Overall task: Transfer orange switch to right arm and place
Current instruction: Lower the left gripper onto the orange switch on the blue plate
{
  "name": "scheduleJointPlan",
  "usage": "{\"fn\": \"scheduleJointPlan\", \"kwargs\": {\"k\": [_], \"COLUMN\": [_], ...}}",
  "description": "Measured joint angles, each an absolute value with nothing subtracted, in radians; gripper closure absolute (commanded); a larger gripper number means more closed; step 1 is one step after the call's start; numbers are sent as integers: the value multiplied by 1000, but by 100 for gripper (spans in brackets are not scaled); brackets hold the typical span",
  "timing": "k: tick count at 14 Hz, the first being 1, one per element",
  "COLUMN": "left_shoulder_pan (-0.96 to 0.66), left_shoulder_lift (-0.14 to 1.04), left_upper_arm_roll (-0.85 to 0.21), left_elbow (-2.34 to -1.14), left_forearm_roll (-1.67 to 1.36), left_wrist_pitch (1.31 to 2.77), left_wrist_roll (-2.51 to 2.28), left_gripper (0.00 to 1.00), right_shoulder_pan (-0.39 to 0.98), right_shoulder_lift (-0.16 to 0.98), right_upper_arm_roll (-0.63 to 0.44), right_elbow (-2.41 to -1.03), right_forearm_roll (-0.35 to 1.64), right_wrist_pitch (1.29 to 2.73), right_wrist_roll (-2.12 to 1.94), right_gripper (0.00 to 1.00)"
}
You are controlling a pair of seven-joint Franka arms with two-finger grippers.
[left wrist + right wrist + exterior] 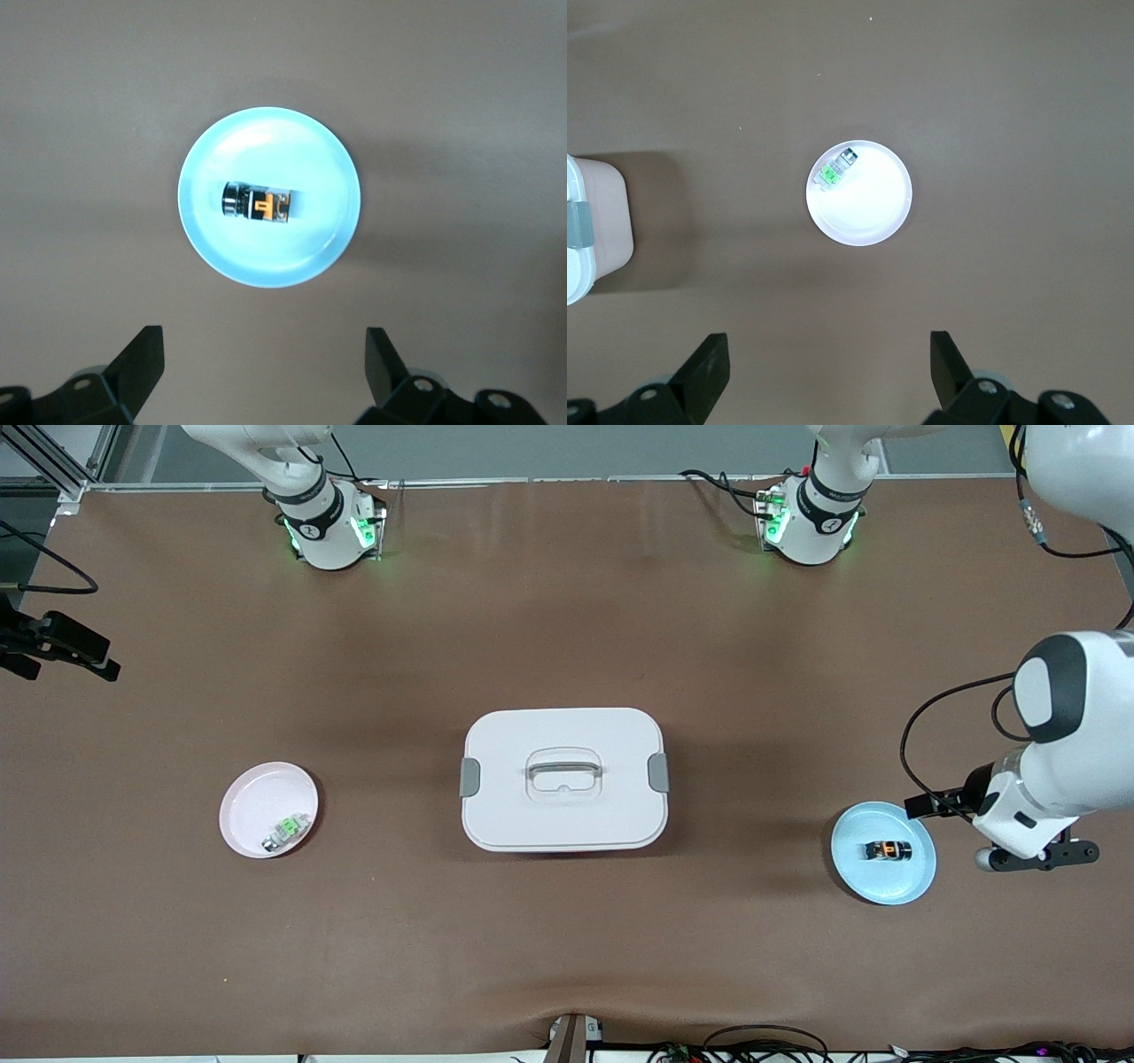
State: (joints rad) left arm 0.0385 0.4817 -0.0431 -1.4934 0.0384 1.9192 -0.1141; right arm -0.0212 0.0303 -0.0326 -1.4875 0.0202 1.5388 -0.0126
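The orange switch [889, 850] is a tiny black part with an orange middle. It lies on its side in the light blue plate [886, 886] near the left arm's end of the table. It also shows in the left wrist view [258, 203], in the middle of the blue plate [266, 261]. My left gripper [264, 347] is open and empty. It hangs over bare table just beside the blue plate, toward the left arm's end [1038, 857]. My right gripper [828, 347] is open and empty, high over the table by the pink plate [873, 217].
A white lidded box [563, 778] with a grey handle and side clips stands mid-table. The pink plate [257, 802] toward the right arm's end holds a small green-and-clear part [288, 831]. The table's brown mat [567, 939] lies around them.
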Motion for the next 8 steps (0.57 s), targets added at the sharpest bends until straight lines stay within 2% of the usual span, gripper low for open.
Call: {"fn": "scheduleJointPlan", "kwargs": {"k": [8], "left_shoulder_pan": [40], "left_shoulder_lift": [604], "left_upper_arm_roll": [-44], "left_elbow": [-1493], "left_forearm_roll": [38], "left_wrist_pitch": [2030], "left_wrist_roll": [-114], "left_gripper": [0], "right_shoulder_pan": [-21], "right_shoulder_lift": [30], "right_upper_arm_roll": [-33], "right_elbow": [-1488], "right_forearm_roll": [20], "right_wrist_pitch": [1539], "right_wrist_roll": [-13], "right_gripper": [0]}}
